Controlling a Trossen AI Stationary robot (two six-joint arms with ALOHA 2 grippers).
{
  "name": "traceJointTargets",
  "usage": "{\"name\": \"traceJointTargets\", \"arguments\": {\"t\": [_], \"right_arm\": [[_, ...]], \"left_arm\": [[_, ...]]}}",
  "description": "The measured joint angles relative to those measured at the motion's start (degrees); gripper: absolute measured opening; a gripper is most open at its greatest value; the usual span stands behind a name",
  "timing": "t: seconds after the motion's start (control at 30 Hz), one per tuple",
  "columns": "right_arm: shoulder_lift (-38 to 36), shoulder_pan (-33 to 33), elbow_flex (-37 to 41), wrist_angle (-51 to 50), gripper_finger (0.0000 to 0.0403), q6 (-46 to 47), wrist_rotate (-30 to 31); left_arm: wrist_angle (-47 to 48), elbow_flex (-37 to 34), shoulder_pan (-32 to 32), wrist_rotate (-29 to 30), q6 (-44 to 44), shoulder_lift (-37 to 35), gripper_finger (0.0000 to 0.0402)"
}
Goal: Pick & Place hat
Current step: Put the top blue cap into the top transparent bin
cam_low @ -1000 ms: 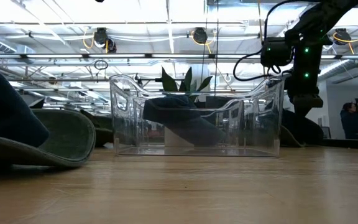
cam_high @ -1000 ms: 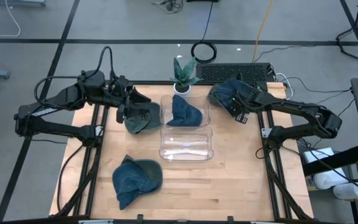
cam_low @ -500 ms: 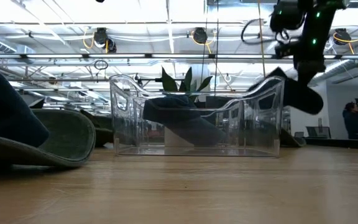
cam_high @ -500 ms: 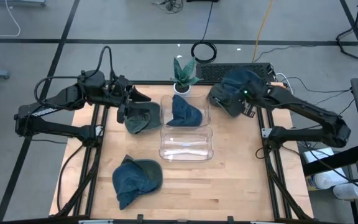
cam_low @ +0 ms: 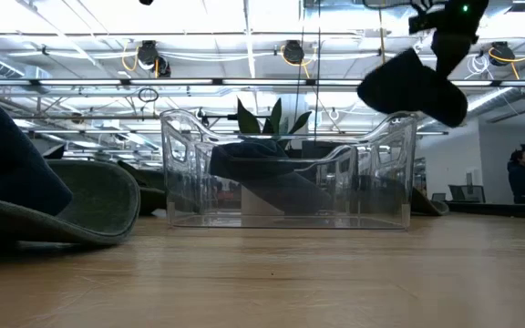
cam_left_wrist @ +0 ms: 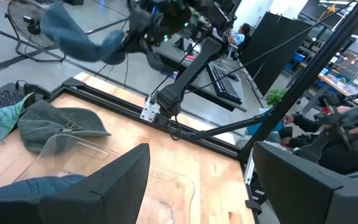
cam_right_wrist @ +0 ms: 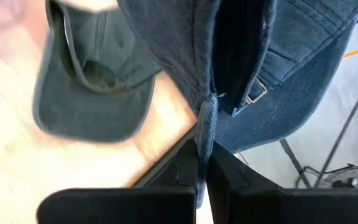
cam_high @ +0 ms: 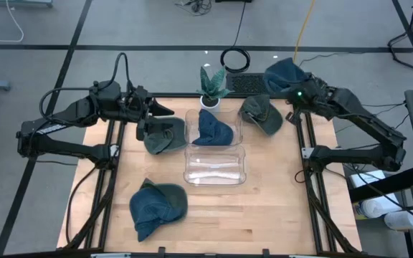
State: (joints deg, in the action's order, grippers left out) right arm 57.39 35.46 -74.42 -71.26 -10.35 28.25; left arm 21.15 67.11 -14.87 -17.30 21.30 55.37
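Observation:
My right gripper [cam_high: 293, 98] is off the table's far right corner, shut on a blue denim hat [cam_high: 281, 72], which hangs high over the bins in the low view [cam_low: 412, 87]. A grey-green cap [cam_high: 261, 113] lies upside down on the table below it. My left gripper [cam_left_wrist: 197, 186] is open at the far left, high above an olive hat [cam_high: 165, 136] lying on the table; I see no touch. Another blue hat [cam_high: 214, 127] lies in the far clear bin [cam_high: 238, 127]. A further blue hat [cam_high: 156, 206] rests near the table's near left edge. My right gripper pinches a bunched fold of the blue hat's cloth [cam_right_wrist: 204, 134] between its two shut fingers, beside the back strap with its metal buckle [cam_right_wrist: 257, 93]. The hat [cam_low: 412, 87] is lifted clear of the table and hangs slack from the fingers.
A second clear bin [cam_high: 214, 165] stands at the table's middle, in front of the far one. A potted plant [cam_high: 212, 86] is at the far edge, a keyboard [cam_high: 260, 81] behind it. Bare wood lies at the near right. A person sits beyond the table [cam_low: 520, 178].
My right gripper rose and moved toward the far right corner, staying shut, and carried the blue hat up with it. The hat went from lying on the grey-green cap to hanging clear in the air. The cap stayed on the table, now uncovered.

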Motion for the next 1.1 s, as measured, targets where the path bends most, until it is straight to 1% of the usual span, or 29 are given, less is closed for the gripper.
{"name": "traceJointTargets", "arguments": {"t": [0.17, 0.27, 0.33, 0.47, 0.67, 0.73, 0.93, 1.03, 1.1], "right_arm": [[0.40, -2.53, -4.96, 0.17, 0.0000, 3.10, -3.75], [0.39, -4.79, -6.47, 3.40, 0.0000, 3.98, -9.20], [0.33, -6.34, -6.53, 6.93, 0.0000, 4.11, -12.35], [0.60, -8.92, -6.51, 12.83, 0.0000, 3.79, -15.63], [0.83, -12.29, -6.51, 21.04, 0.0000, 4.00, -23.88], [0.83, -13.53, -6.51, 23.60, 0.0000, 4.34, -25.67], [0.83, -17.60, -6.48, 27.93, 0.0000, 6.42, -30.51], [0.90, -20.27, -6.46, 29.82, 0.0000, 7.99, -33.79], [0.96, -22.41, -6.46, 31.53, 0.0000, 8.39, -34.91]], "left_arm": [[-0.58, -0.02, 0.00, 0.00, 0.13, 0.00, 0.0296], [-1.18, -0.02, 0.00, 0.66, 0.05, -0.01, 0.0296], [-1.79, -0.02, 0.00, 1.17, -0.28, 0.00, 0.0296], [-2.99, -0.02, 0.00, 1.44, -1.35, 0.00, 0.0296], [-6.00, -0.02, 0.00, 1.44, -2.10, -0.02, 0.0296], [-6.55, -0.02, 0.00, 1.44, -2.76, -0.02, 0.0296], [-8.07, -0.02, 0.00, 1.44, -3.19, -0.02, 0.0296], [-8.16, -0.02, 0.00, 1.42, -3.19, -0.02, 0.0296], [-8.20, -0.02, 0.00, 1.44, -3.19, -0.02, 0.0296]]}}
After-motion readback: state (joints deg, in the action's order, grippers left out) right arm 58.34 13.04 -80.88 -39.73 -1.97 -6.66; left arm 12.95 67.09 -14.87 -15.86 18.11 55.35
